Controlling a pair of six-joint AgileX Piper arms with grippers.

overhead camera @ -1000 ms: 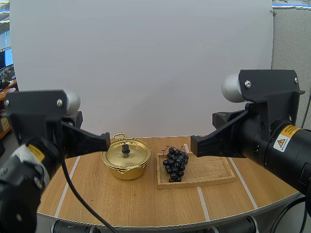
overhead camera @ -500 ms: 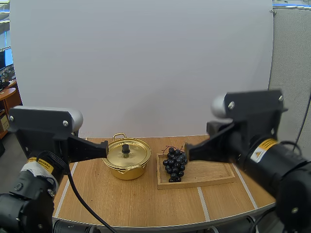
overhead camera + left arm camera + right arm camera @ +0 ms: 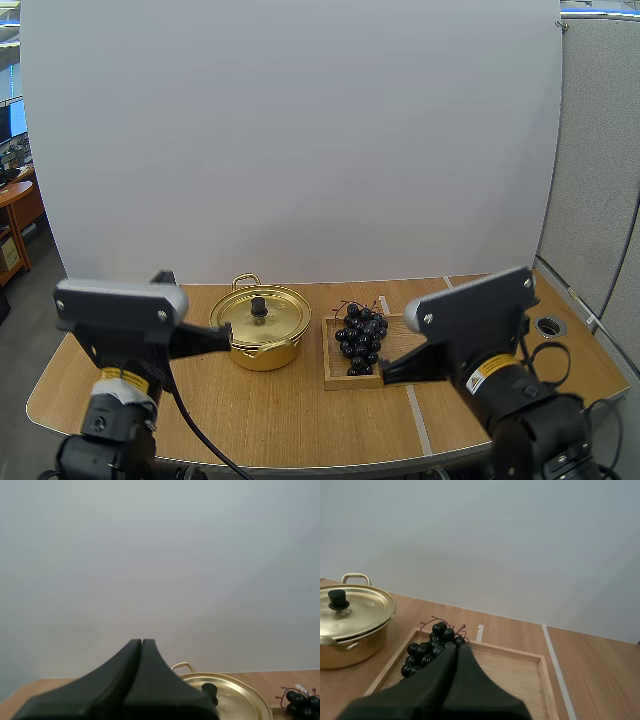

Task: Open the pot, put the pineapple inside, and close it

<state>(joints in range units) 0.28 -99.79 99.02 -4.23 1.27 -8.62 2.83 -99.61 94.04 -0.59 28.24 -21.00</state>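
The pot [image 3: 260, 330] stands on the bench [image 3: 300, 425], left of centre, with its lid [image 3: 258, 318] on and the black knob [image 3: 258, 305] upright. Just to its right lies a wooden tray [image 3: 440, 355], apart from the pot. A bunch of dark grapes [image 3: 361, 338] lies in the tray's left part, on the side nearest the pot.

The left fingers [image 3: 137, 645] are pressed together into one dark wedge with nothing between them. They point towards the pot from its left, and the lid and knob lie just beyond the tips. From the high view I cannot tell whether the tips touch the pot's wall.

The right fingers [image 3: 452, 652] are likewise closed flat against each other and empty. They hang over the tray's near edge, tips aimed at the grapes and just short of them.
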